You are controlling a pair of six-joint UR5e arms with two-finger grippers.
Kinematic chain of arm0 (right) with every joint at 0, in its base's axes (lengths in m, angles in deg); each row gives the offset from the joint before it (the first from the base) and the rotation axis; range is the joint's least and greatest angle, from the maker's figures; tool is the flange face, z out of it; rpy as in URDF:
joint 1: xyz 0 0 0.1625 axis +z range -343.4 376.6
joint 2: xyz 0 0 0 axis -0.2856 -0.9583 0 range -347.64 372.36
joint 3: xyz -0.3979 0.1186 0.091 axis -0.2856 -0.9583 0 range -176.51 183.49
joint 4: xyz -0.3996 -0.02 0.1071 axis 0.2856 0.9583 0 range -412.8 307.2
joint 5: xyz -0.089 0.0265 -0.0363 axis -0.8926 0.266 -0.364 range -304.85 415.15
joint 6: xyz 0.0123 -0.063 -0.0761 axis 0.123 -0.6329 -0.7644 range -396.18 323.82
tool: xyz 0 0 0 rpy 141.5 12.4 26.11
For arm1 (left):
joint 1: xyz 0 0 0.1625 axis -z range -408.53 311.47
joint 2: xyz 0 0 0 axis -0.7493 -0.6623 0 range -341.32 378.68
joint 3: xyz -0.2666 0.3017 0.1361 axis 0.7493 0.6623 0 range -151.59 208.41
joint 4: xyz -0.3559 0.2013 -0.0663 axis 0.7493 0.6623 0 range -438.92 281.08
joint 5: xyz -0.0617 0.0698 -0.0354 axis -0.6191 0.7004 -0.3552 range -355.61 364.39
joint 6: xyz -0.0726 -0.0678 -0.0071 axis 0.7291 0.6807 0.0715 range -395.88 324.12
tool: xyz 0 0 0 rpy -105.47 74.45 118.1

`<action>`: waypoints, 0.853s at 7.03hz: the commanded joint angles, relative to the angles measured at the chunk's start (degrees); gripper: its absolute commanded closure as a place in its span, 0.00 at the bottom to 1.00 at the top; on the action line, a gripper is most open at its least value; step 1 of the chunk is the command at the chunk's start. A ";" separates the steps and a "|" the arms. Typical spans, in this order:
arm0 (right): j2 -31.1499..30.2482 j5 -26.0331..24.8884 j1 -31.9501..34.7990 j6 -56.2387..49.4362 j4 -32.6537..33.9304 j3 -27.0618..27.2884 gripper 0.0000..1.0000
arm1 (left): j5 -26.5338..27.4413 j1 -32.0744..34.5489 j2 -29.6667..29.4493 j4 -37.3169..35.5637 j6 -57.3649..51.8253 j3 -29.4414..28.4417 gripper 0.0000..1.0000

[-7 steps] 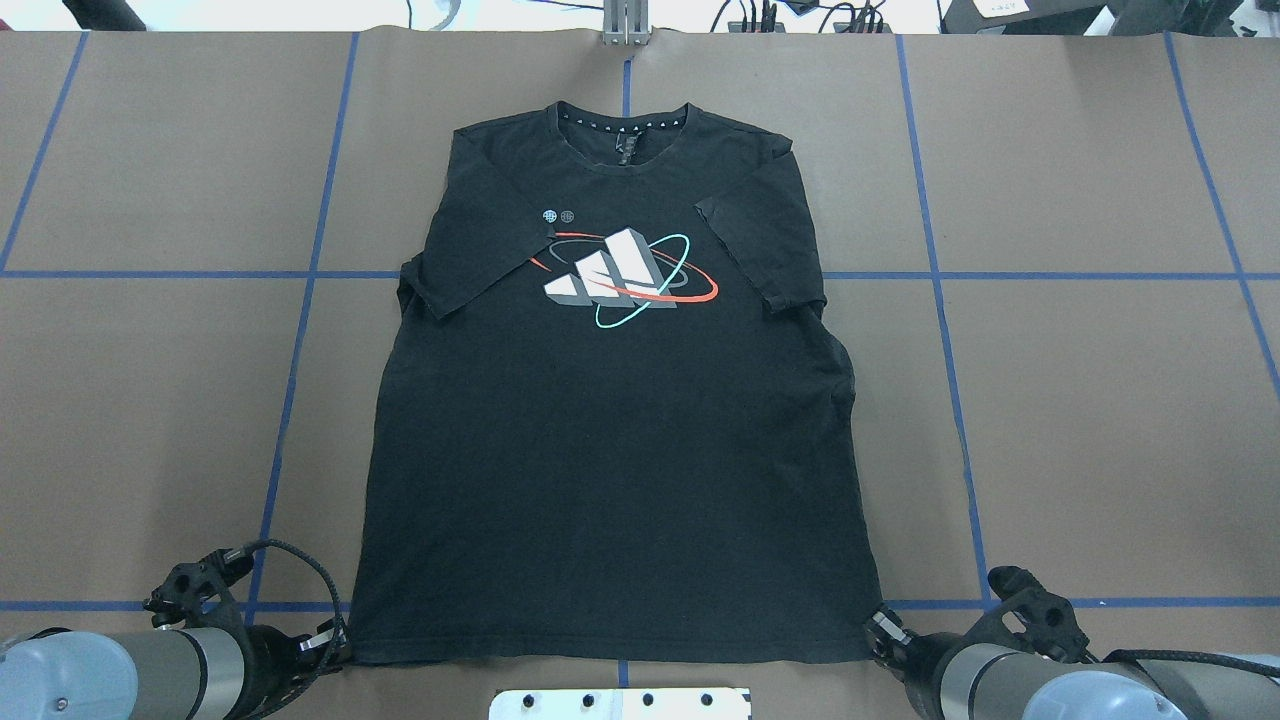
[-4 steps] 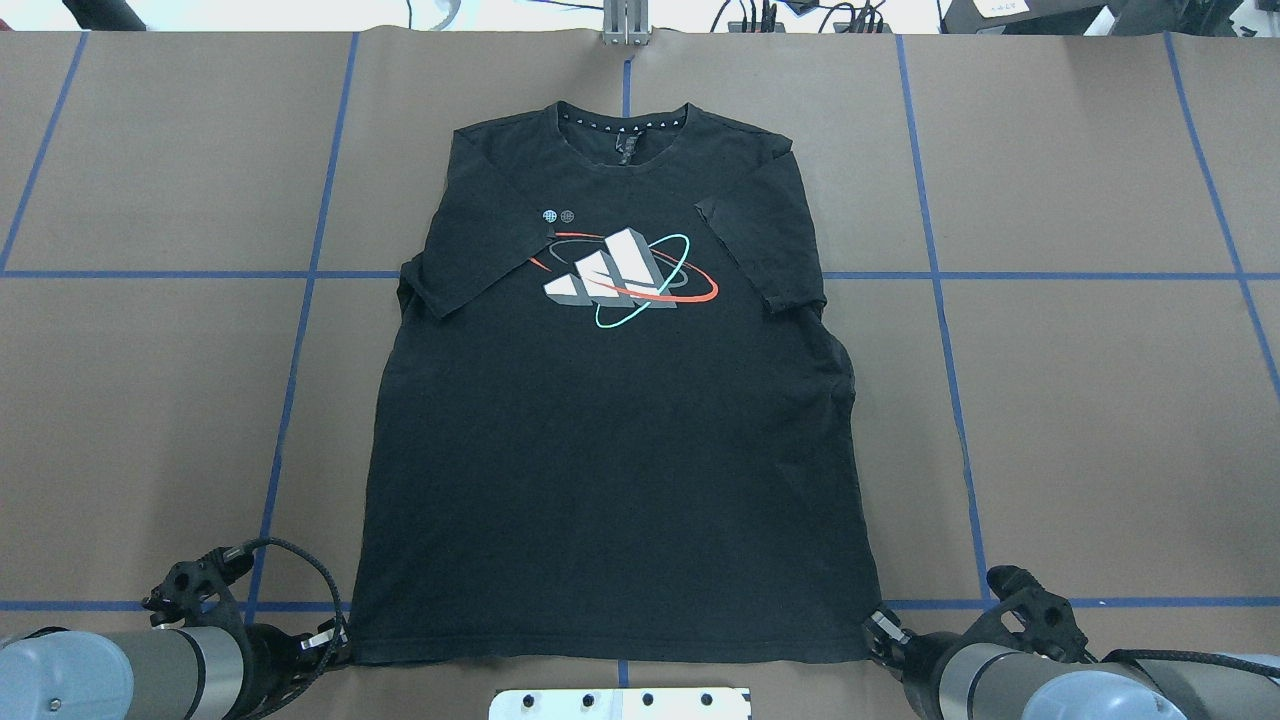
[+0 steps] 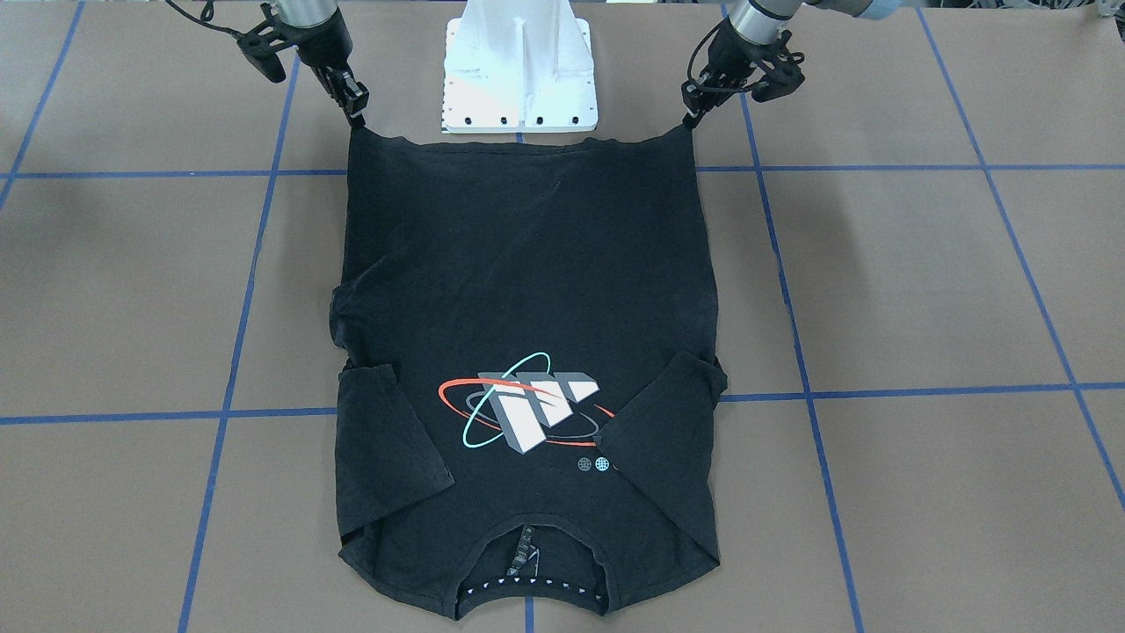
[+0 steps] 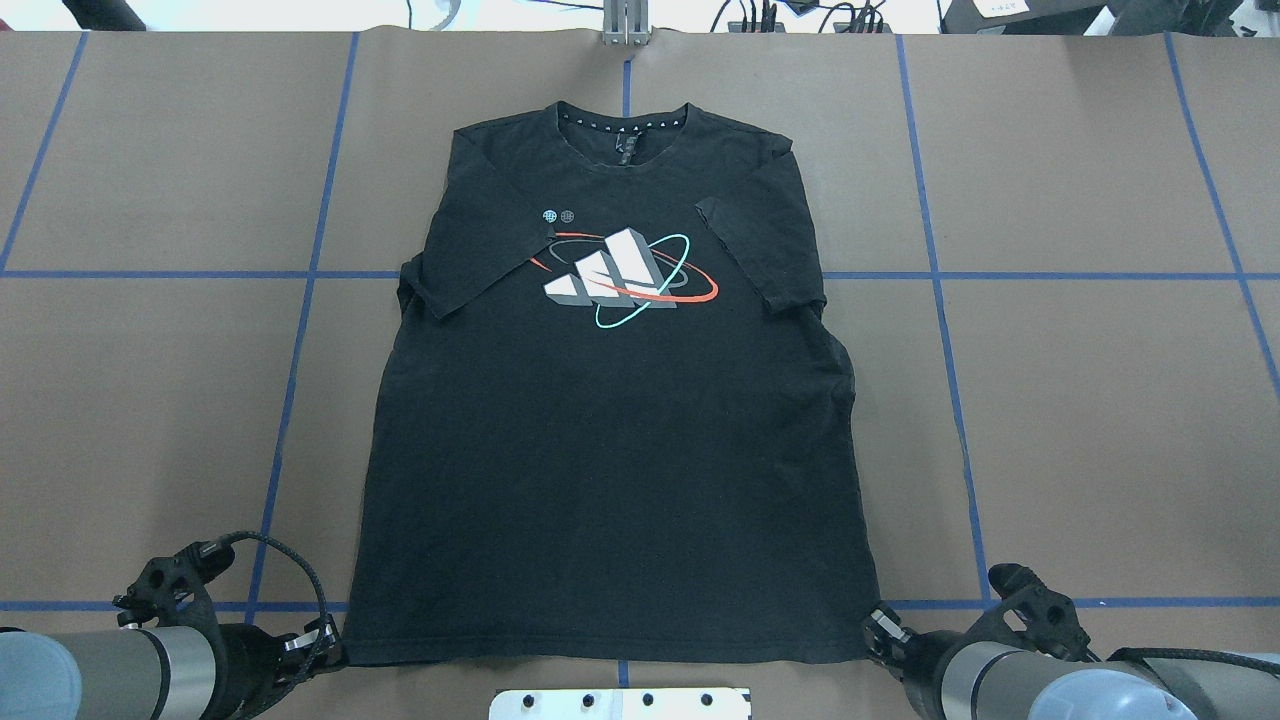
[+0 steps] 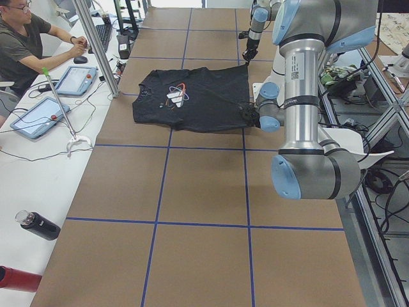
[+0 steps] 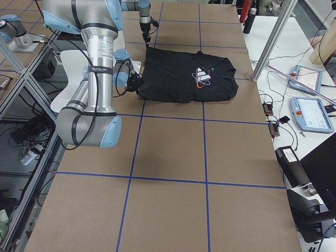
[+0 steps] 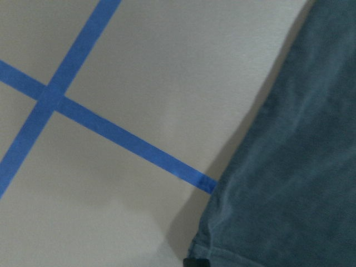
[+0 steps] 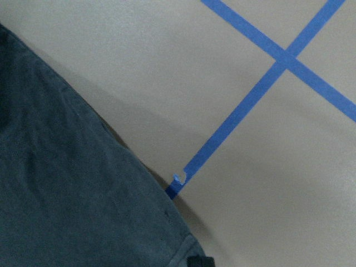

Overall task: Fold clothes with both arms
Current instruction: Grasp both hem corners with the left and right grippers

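Observation:
The black T-shirt (image 4: 610, 450) lies flat on the brown table with its white block graphic (image 4: 615, 270) up and its collar at the far side. Both sleeves are folded in over the chest. My left gripper (image 4: 325, 645) is shut on the hem's left corner, low by the table. My right gripper (image 4: 878, 632) is shut on the hem's right corner. In the front-facing view both corners are drawn up into points at the left gripper (image 3: 689, 119) and the right gripper (image 3: 359, 110). Each wrist view shows shirt cloth (image 7: 289, 167) (image 8: 67, 194) slightly raised over its shadow.
The white base block (image 4: 620, 703) stands between the arms, just behind the hem. Blue tape lines (image 4: 300, 330) grid the table. In the exterior left view a seated person (image 5: 25, 45), tablets (image 5: 35, 116) and a black bottle (image 5: 38, 225) are along the far edge.
My left arm has risen a little, drawing the hem's left corner up with it. The right arm has barely moved.

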State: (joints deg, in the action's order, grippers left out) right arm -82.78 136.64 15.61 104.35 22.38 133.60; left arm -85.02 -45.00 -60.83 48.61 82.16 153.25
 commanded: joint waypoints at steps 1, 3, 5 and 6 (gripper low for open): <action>-2.39 0.95 -0.24 -0.09 0.14 4.68 1.00 | -0.24 0.08 2.94 -0.09 0.00 4.85 1.00; -4.61 2.80 -0.51 -0.09 0.14 8.05 1.00 | -1.38 0.34 5.32 -0.09 0.09 9.87 1.00; -4.00 4.98 4.72 -0.26 0.14 9.11 1.00 | -4.79 5.84 4.90 -0.18 0.00 13.84 1.00; -3.04 10.39 10.94 -4.09 0.14 8.76 1.00 | -6.81 8.41 3.15 -0.26 -0.44 13.67 1.00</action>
State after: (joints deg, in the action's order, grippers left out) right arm -86.72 142.31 20.33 103.25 22.52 142.42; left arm -89.42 -39.96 -56.13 48.42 82.09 166.34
